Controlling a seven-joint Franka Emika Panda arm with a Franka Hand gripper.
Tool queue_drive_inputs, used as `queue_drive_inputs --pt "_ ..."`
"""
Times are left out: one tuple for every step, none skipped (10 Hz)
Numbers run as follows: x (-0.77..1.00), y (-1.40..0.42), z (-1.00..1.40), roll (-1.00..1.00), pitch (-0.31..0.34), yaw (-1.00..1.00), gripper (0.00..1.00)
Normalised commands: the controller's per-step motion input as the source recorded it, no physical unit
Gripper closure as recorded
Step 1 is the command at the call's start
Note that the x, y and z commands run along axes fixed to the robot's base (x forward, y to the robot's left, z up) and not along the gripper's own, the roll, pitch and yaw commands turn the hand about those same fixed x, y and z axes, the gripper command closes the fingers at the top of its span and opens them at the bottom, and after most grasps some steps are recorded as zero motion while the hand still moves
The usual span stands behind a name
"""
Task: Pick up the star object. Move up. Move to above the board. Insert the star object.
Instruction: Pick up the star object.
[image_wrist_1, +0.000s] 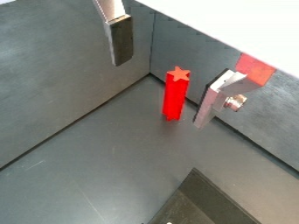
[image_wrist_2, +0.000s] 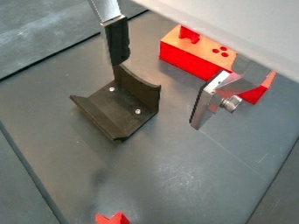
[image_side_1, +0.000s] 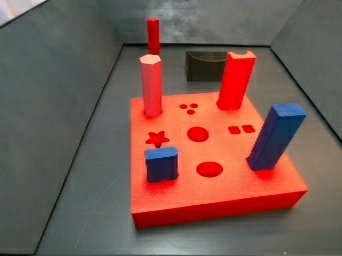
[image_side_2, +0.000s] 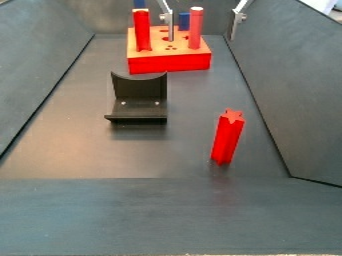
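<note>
The star object stands upright on the floor, looking rigid and light (likely smooth plastic), best pinched near its top by the released, empty end effector nearby.

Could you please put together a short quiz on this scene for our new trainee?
1. True or false: the gripper has its jaws shut on the star object.
2. How many pegs stand in the board? A) two B) four C) six
3. In a side view, which is nearer the board: the fixture or the star object?

Key:
1. False. The gripper hangs above the floor with its jaws open and empty; the star object stands upright on the floor, untouched.
2. B: two red, two blue.
3. The fixture.
</note>
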Motion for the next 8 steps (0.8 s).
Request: queue_drive_inputs --pt "-0.1 0.52 -0.3 0.0 -0.086 0.09 0.0" --pt "-0.54 0.87 -0.71 0.0 -0.171 0.19 0.0" --pt "-0.53 0.91 -0.67 0.0 -0.15 0.17 0.0" --pt "-0.42 0.92 -0.66 0.0 -0.117 0.18 0.0" --pt "-0.45 0.86 -0.67 0.0 -0.129 0.21 0.0" --pt "-0.11 0.86 -0.66 0.0 -0.057 0.32 0.0" --pt "0.0 0.76 -0.47 -0.12 -0.123 0.31 0.0" --pt "0.38 0.6 -0.31 -0.19 -0.027 0.24 0.0"
